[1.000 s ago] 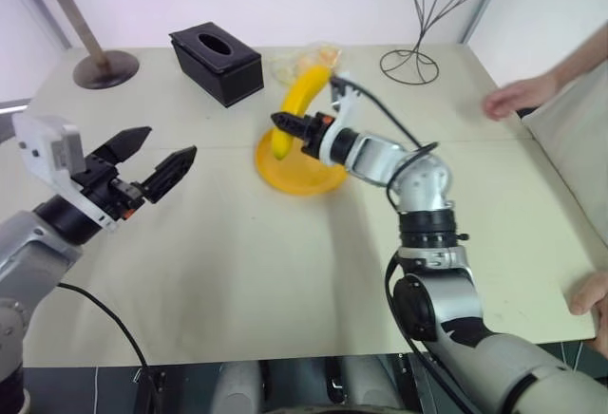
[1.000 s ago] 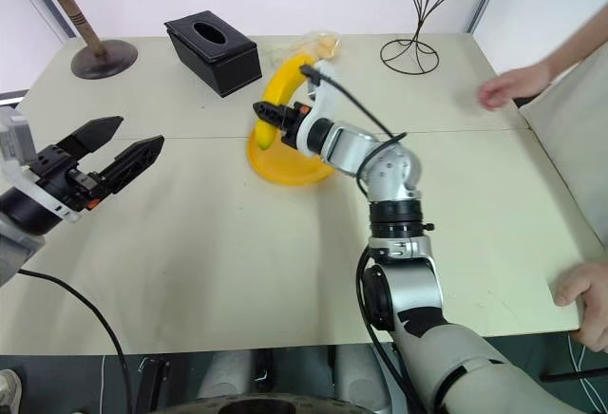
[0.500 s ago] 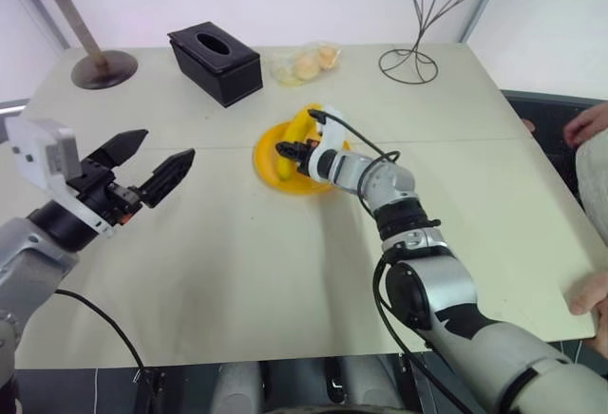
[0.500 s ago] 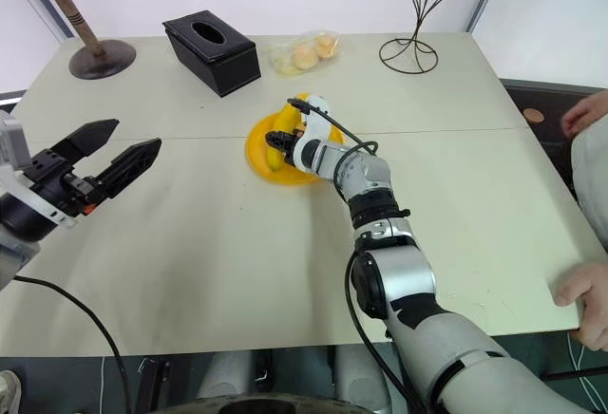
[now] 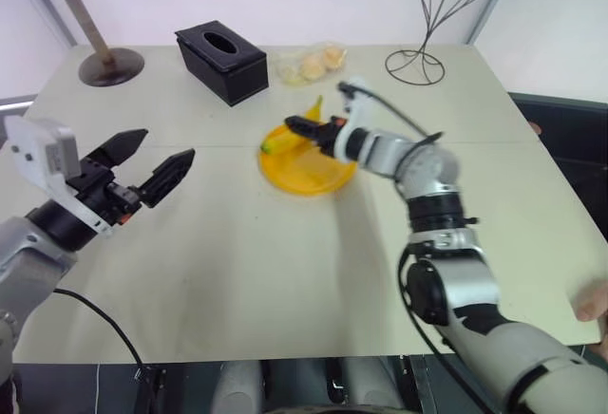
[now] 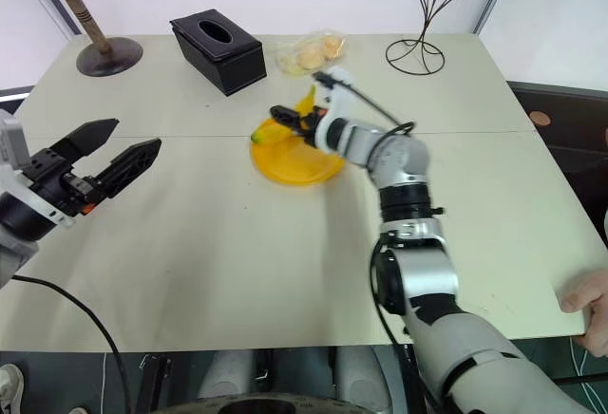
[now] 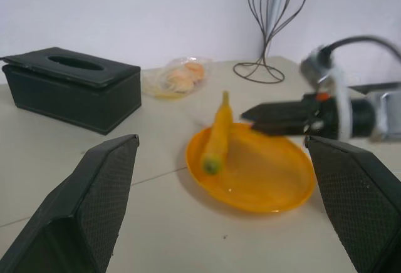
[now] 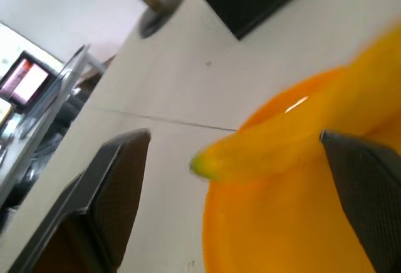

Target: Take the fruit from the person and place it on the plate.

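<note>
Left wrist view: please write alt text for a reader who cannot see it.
A banana lies on the far rim of an orange plate, with the open right gripper beside it. Behind are a black box, a fruit bag and a wire stand.

We see a glossy, smooth plastic-looking plate (image 7: pixel 250 188) catching highlights on a matt, pale table (image 5: pixel 285 281). The banana (image 7: pixel 216 136) has a smooth, dull-sheened peel. The tissue box (image 5: pixel 220 61) looks matt black with a leather-like grain. A clear crinkled bag (image 6: pixel 309 53) glistens; the thin wire stand (image 6: pixel 418 48) looks like dark metal, the turned stand (image 6: pixel 90 39) like wood.
</note>
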